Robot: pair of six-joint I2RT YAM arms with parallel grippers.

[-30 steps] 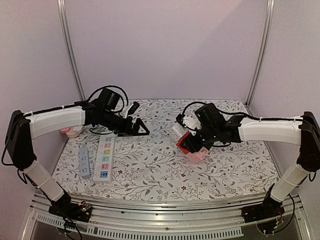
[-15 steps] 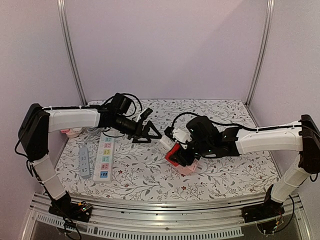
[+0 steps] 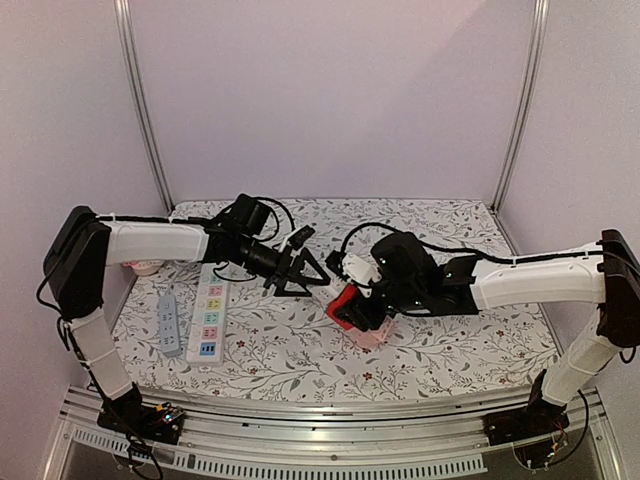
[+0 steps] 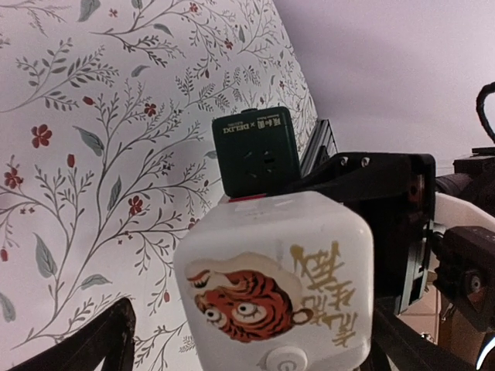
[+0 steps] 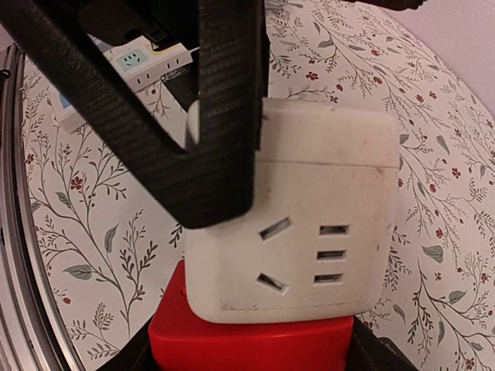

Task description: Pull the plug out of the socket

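Nearest us, left of centre, two power strips lay flat on the table (image 3: 450, 340), side by side, long axes running near to far. We counted one grey strip (image 3: 170, 322) and one white strip (image 3: 207, 315) with coloured outlets.

Mid-table, held off the surface, was one stack: one white plug cube (image 5: 309, 224) seated on one red socket block (image 5: 247, 344). Its long axis ran diagonally. The red end was nearer and to the right; the white end was farther and to the left, pointing at the left claw (image 3: 312, 282).

The right claw (image 3: 362, 318) gripped the red socket block. The left claw gaped wide, a finger (image 5: 224, 100) on either side of the white plug cube; we could not tell whether they touched it.

Beyond that, the left wrist view showed one dark green cube (image 4: 255, 154) with socket holes.
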